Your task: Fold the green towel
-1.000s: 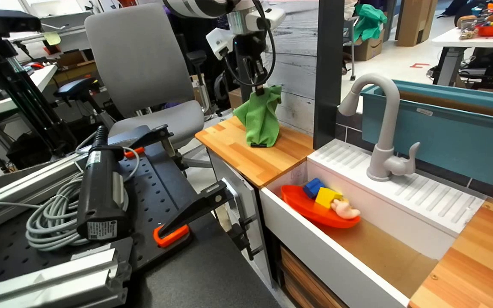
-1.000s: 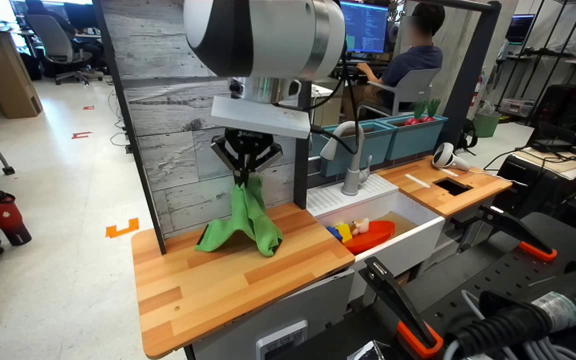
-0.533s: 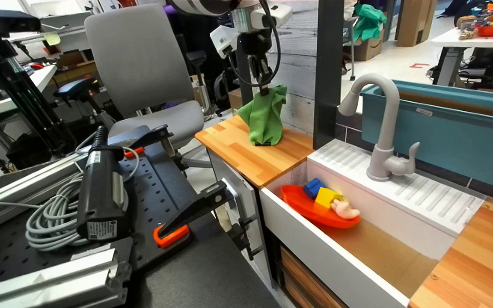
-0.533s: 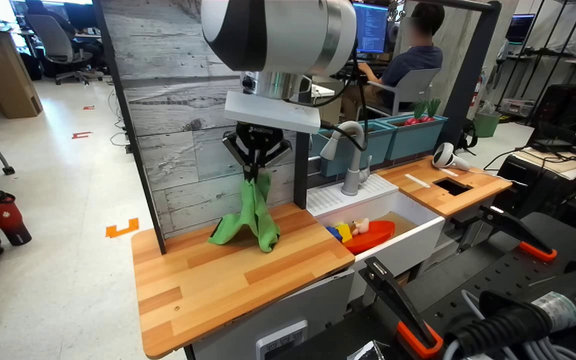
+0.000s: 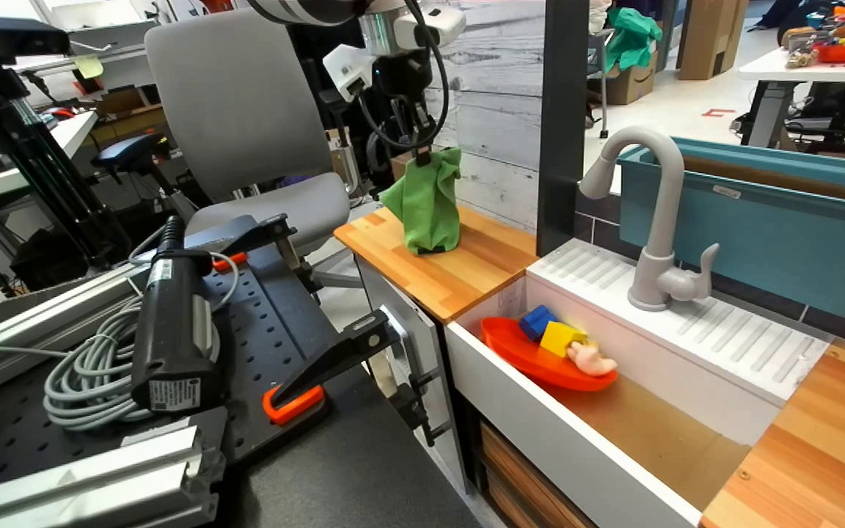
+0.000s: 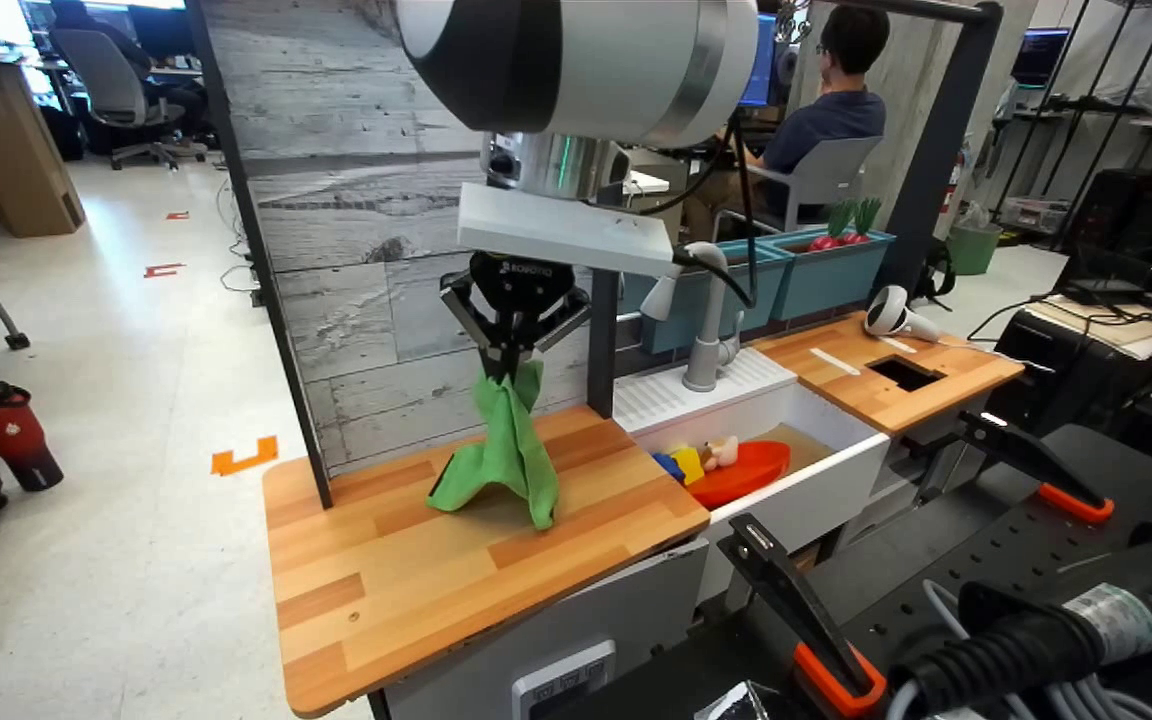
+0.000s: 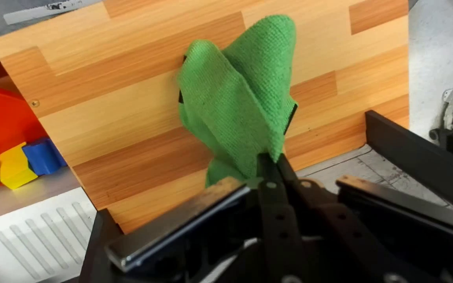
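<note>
Towel (image 6: 511, 452) hangs pinched in the claw (image 7: 273, 158) over the counter (image 6: 396, 600), likely mid-fold, so next probably calls for laying the held end toward the front edge (image 6: 536, 604)

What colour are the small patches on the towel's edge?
Black. The small patches on the green towel show best in the wrist view.

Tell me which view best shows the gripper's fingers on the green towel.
The wrist view: there both fingers of the gripper appear large and up close, shut side by side where they pinch the green towel. Both exterior views show the fingers only small and dark, with the towel hanging from them.
</note>
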You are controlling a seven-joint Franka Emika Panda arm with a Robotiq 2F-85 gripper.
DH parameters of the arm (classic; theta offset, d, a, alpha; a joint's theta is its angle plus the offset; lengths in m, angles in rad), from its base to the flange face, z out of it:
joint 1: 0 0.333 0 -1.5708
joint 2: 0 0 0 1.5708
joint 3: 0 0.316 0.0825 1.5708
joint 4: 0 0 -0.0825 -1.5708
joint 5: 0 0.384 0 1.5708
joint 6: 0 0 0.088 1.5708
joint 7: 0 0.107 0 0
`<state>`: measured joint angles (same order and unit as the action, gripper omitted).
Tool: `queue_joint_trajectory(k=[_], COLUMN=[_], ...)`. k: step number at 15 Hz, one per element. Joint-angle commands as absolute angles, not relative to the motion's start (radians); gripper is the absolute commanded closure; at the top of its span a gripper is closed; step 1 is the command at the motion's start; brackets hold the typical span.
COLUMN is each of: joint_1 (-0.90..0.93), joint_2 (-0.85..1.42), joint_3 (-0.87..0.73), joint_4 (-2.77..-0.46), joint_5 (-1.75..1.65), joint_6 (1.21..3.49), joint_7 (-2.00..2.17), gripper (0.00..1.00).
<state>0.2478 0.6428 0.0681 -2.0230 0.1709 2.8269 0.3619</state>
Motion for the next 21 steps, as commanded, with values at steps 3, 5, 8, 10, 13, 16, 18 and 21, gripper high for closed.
queue_joint_trajectory(k=[3, 5, 8, 10, 13, 16, 18, 21], joint_1=[0.168, 0.143, 0.129, 0.154, 0.189, 0.239, 0.267, 0.283], joint_2=[0.471, 0.435, 0.409, 0.427, 0.478, 0.574, 0.634, 0.722], joint_3=[0.148, 0.165, 0.165, 0.131, 0.091, 0.037, 0.012, 0.007], joint_4=[-2.218, -2.250, -2.269, -2.255, -2.221, -2.156, -2.108, -2.018], joint_5=[0.224, 0.242, 0.251, 0.220, 0.184, 0.129, 0.107, 0.100], joint_6=[2.895, 2.894, 2.882, 2.865, 2.850, 2.836, 2.816, 2.788], joint_7=[0.267, 0.246, 0.236, 0.262, 0.290, 0.316, 0.336, 0.338], gripper=[0.99, 0.99, 0.99, 0.99, 0.99, 0.99, 0.99, 0.99])
